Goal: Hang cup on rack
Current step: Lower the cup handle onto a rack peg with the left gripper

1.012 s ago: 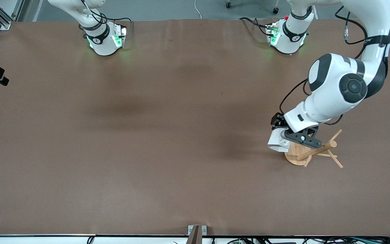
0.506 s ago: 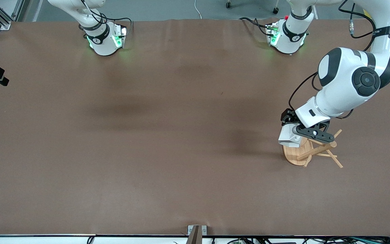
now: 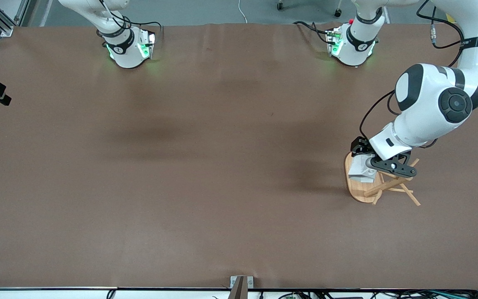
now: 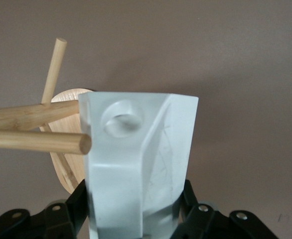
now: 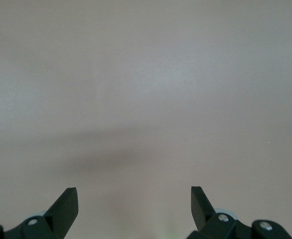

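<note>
My left gripper (image 3: pixel 376 161) is shut on the white faceted cup (image 3: pixel 362 171) and holds it over the oval base of the bamboo rack (image 3: pixel 357 190), close to the post and its angled pegs (image 3: pixel 390 182). In the left wrist view the cup (image 4: pixel 136 149) fills the middle between my black fingers (image 4: pixel 69 214). The blunt end of one peg (image 4: pixel 61 142) sits right at the cup's edge, and part of the rack's base (image 4: pixel 66 172) shows below it. The cup's handle is hidden. My right gripper (image 5: pixel 134 199) is open and empty over bare table; its fingers show at the left edge of the front view.
The brown table (image 3: pixel 206 166) holds nothing else. Both arm bases (image 3: pixel 129 47) stand along the edge farthest from the front camera. The rack's pegs stick out toward the left arm's end of the table and toward the front camera.
My left gripper has carried the cup toward the left arm's end of the table, from beside the rack's base to over it, closer to the post. The rack has not moved.
</note>
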Robot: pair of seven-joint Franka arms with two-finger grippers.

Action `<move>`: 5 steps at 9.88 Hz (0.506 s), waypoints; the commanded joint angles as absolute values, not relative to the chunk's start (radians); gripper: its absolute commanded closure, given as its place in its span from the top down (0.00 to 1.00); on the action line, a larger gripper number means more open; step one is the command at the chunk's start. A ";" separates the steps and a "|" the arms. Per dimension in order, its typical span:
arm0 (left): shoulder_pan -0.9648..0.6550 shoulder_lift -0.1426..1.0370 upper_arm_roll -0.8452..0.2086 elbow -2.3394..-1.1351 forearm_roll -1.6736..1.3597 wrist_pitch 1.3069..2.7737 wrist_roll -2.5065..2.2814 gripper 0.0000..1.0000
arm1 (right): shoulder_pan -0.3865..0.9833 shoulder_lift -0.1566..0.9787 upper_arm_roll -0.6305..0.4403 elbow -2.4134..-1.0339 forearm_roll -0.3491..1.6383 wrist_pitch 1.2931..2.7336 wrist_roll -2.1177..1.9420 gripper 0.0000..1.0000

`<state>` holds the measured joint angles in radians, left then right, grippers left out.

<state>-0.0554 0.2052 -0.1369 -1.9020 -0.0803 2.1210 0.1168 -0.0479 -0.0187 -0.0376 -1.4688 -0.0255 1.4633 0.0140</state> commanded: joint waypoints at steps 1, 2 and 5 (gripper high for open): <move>-0.063 0.236 -0.127 -1.896 -0.100 2.143 0.140 0.01 | -0.046 -0.012 -0.037 -1.454 -0.037 1.462 0.014 1.00; -0.063 0.238 -0.127 -1.888 -0.100 2.143 0.140 0.01 | -0.046 -0.012 -0.037 -1.454 -0.037 1.463 0.014 1.00; -0.063 0.245 -0.127 -1.875 -0.129 2.143 0.140 0.01 | -0.048 -0.012 -0.037 -1.454 -0.037 1.462 0.014 1.00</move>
